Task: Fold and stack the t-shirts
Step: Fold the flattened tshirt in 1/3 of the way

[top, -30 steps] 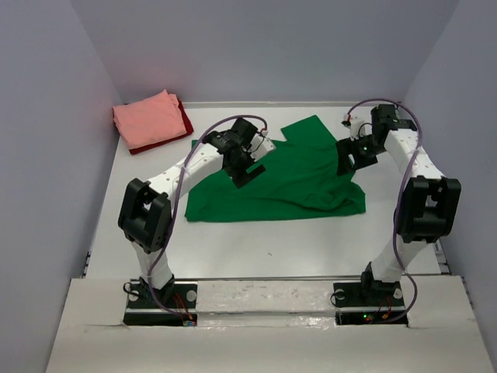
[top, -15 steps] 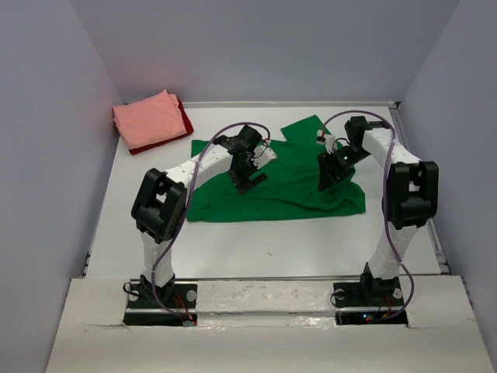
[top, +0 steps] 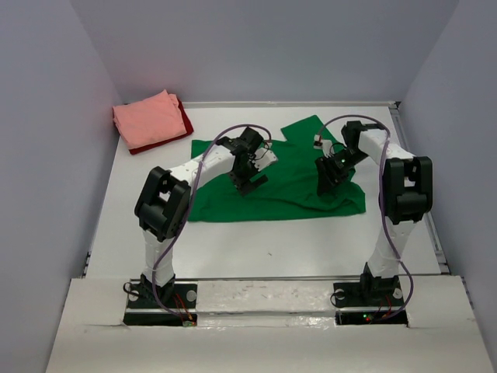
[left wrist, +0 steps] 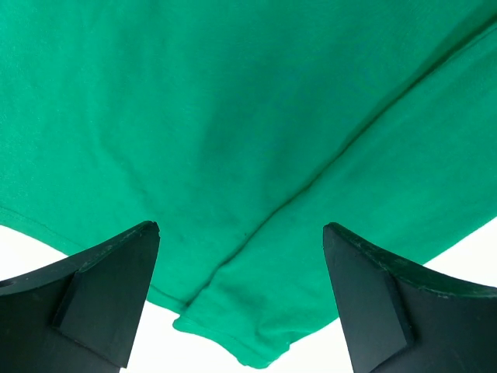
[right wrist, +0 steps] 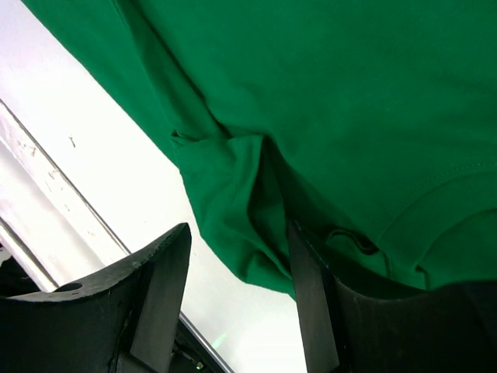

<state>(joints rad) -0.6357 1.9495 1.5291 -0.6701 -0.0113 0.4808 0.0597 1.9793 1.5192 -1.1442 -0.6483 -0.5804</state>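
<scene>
green t-shirt (top: 291, 185) spread, left jaws wide, right jaws perhaps pinching fold

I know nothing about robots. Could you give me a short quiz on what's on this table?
1. Fill in: the left hand hangs over the green t-shirt with its jaws ____.
2. True or false: the green t-shirt is folded on the pile.
3. Which lies uppermost in the far left corner? A salmon pink t-shirt, B green t-shirt, C dark red t-shirt.
Key: 1 open; 2 false, it lies spread out; 3 A, over the dark red t-shirt.
</scene>
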